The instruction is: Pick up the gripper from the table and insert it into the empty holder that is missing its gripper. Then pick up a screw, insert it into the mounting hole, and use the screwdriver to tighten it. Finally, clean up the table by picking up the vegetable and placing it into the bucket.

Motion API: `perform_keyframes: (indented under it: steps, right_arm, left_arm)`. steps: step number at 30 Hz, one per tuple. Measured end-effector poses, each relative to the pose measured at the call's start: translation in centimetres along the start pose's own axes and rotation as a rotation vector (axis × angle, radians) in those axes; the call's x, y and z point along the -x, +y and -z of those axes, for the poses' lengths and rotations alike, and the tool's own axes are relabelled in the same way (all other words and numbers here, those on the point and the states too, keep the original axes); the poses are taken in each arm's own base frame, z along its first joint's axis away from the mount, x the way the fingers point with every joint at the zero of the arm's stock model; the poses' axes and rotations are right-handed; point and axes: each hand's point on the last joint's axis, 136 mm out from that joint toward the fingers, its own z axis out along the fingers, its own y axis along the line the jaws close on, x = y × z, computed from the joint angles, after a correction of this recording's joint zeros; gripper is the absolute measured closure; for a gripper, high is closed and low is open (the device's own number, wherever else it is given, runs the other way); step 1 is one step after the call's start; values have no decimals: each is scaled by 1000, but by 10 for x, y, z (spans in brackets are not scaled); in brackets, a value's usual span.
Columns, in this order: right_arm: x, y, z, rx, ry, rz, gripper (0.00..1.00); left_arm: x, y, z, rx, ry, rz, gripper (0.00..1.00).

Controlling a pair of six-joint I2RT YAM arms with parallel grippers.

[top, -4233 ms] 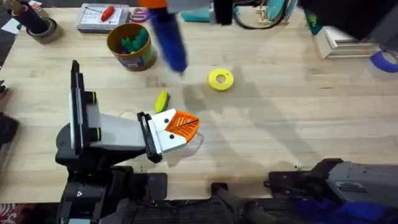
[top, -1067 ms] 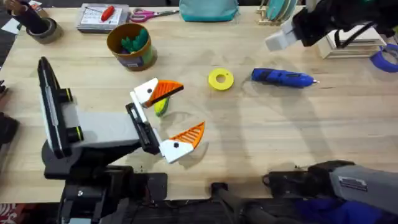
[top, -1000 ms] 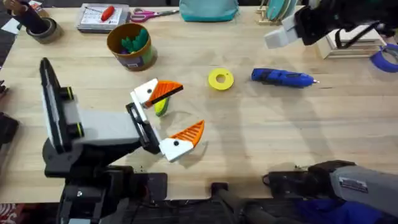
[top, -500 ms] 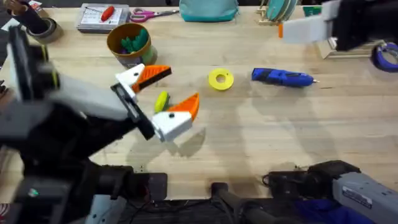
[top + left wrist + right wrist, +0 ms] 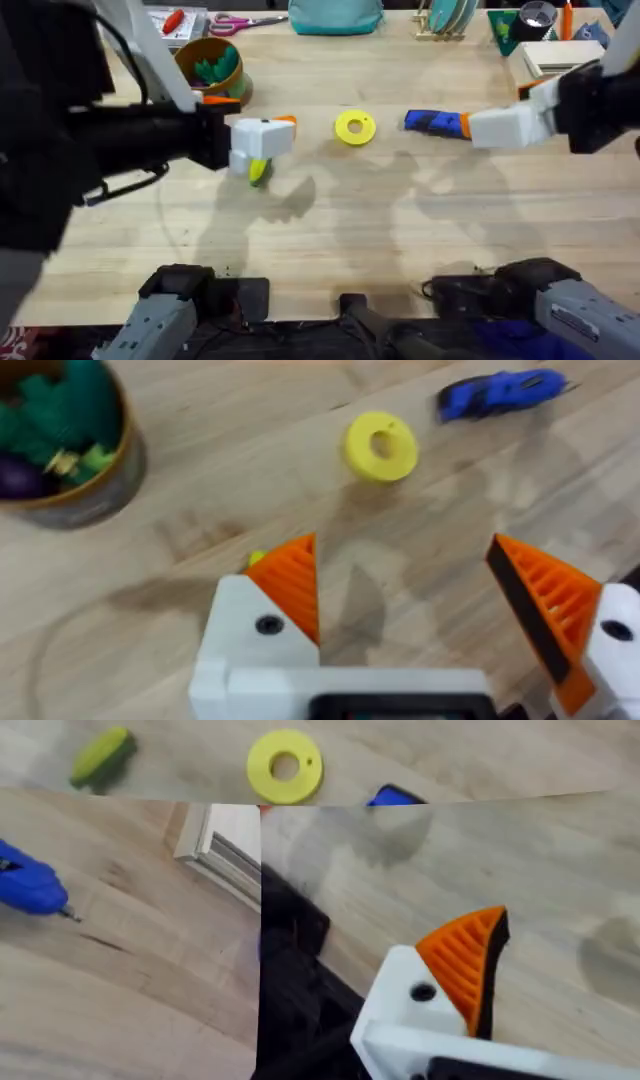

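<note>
— Corn (image 5: 259, 172) position?
— On the surface, just under the left gripper (image 5: 420, 592). Overhead shows its yellow-green end poking out below the white finger. The left wrist view shows only a sliver of it beside the orange pad (image 5: 290, 585).
— Left jaws?
— Released and spread wide, with nothing between them. Bare wood shows in the gap.
— Bucket (image 5: 210, 70)?
— Upright, near the far edge, just behind the left gripper. Green items are inside. The corn is outside it, near but apart.
— Screwdriver (image 5: 432, 121)?
— Lying flat on the surface, beyond the yellow ring (image 5: 354, 127) toward the right. The right gripper (image 5: 470, 127) overlaps its far end in the overhead view; contact is unclear.
— Right grip state?
— Can't tell. The right wrist view is broken up.
— Anything else?
— Red-handled tool (image 5: 173, 18) and scissors (image 5: 235, 20) sit at the back edge.
</note>
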Motion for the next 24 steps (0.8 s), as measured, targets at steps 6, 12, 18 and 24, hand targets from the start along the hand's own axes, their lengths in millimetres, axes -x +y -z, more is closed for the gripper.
perform_keyframes:
  steps: [6, 12, 18, 24]
  right_arm:
    - [-7, -2, -13, 18, 82, 33, 4]
    - [-7, -4, -26, 29, 125, 37, 4]
    - [-7, -4, -27, 30, 130, 40, 4]
    - [-7, -5, -27, 25, 131, 41, 4]
  left_arm:
    - [-12, 28, 2, 153, 148, 46, 15]
    - [-42, 54, -5, 258, 322, 101, 15]
    - [-43, 67, -16, 287, 356, 107, 15]
    - [-52, 72, -15, 321, 400, 115, 15]
